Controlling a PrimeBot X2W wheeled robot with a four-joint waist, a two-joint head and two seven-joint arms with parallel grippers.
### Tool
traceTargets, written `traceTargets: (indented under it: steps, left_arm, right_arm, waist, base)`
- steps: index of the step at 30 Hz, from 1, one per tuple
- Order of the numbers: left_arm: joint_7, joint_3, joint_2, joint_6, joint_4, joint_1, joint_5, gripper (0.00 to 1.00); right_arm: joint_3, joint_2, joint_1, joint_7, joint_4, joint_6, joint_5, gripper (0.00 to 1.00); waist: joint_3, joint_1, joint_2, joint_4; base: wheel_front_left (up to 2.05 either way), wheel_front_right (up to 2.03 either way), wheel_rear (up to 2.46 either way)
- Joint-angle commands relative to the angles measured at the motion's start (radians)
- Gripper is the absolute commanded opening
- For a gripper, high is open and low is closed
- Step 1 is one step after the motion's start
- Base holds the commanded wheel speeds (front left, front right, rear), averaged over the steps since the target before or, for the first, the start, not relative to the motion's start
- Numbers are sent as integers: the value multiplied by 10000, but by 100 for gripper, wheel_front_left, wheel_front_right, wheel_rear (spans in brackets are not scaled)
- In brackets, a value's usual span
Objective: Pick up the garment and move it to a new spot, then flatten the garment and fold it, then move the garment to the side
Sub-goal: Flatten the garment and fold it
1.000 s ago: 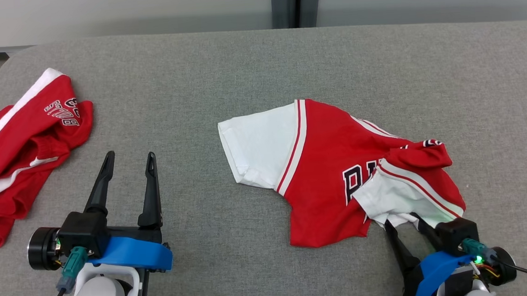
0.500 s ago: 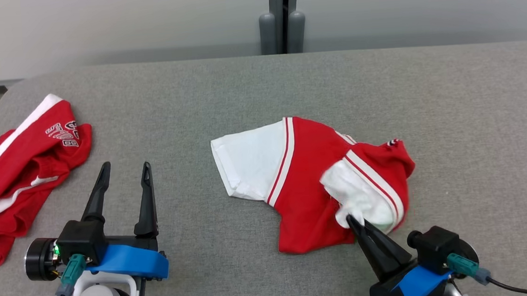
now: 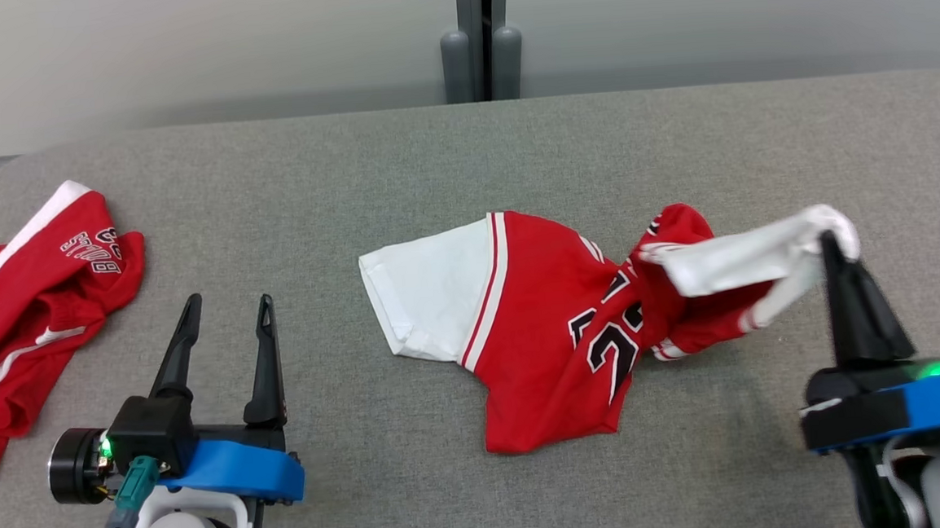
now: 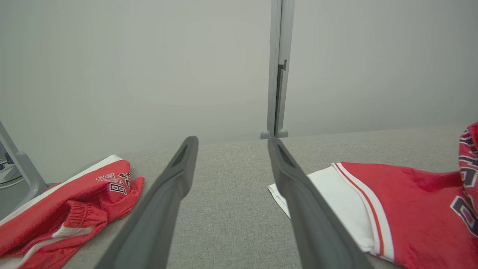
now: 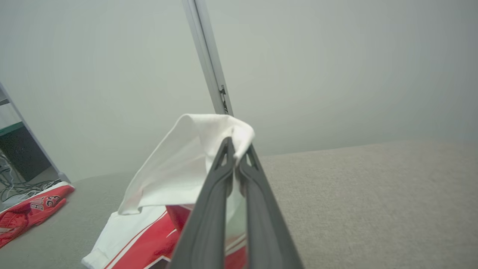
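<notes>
Jersey sleeve (image 3: 731, 260) lifted rightward, right tool (image 3: 829, 240) clamped

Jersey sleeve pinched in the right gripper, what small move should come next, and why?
Probably swing the right gripper further right and let the sleeve down: it is shut on the white sleeve, yet most of the jersey lies twisted on the grey surface, so laying the sleeve out should help flatten it.

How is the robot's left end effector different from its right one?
The left end effector has its fingers spread wide and holds nothing; the right end effector is pinched shut on the white sleeve of the jersey. The left end effector has only grey surface between its fingers; the right end effector holds the sleeve up off that surface. Both have two long dark fingers and a blue band.
</notes>
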Motion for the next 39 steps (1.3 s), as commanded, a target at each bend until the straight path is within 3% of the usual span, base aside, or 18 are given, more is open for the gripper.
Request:
traceTargets:
  steps: [1, 11, 12, 13, 14, 20, 28, 34, 39]
  left_arm:
    - [-20, -2, 18, 42, -10, -188, 18, 100]
    - [-86, -119, -116, 1, 28, -583, 88, 100]
    - [-92, -120, -121, 1, 27, -619, 97, 100]
    - [-84, -123, -128, -4, 41, -633, 104, 100]
    - [-95, -122, -133, -3, 50, -633, 102, 100]
    - [-110, -78, -116, 54, 111, -459, 85, 100]
    - [-145, 59, -30, 229, 163, 101, 27, 100]
    - [-116, 23, -1, 322, 145, 579, -84, 100]
    - [-25, -56, -32, 359, 101, 861, -184, 100]
  right_arm:
    - [-366, 57, -67, -80, 212, 3, 106, 0]
    - [-2897, 136, -352, -685, 3600, 3, 957, 2]
    - [-3016, 136, -437, -734, 3890, 3, 893, 20]
    - [-3070, 138, -532, -811, 4120, 3, 771, 48]
    - [-3127, 135, -603, -890, 4269, 3, 654, 100]
    - [-2876, 136, -508, -1128, 3970, 3, -201, 100]
    - [-1594, 134, 646, -1094, 1539, 1, -1613, 100]
    - [-696, 135, 1354, -212, 67, 1, -1743, 100]
    - [-582, 138, 1748, 264, -546, 1, -1627, 100]
  waist:
    - [95, 0, -1, 44]
    - [669, 0, -1, 178]
    - [705, 0, -1, 173]
    - [722, 0, -1, 166]
    - [736, 0, -1, 157]
    - [612, 0, -1, 35]
    - [-46, 0, -1, -216]
    - [-463, 0, -1, -220]
    - [-688, 0, -1, -141]
  base:
    - [0, 0, 0]
    - [0, 0, 0]
    - [0, 0, 0]
    - [0, 0, 0]
    - [0, 0, 0]
    - [0, 0, 0]
    - [0, 0, 0]
    - [0, 0, 0]
    - [0, 0, 0]
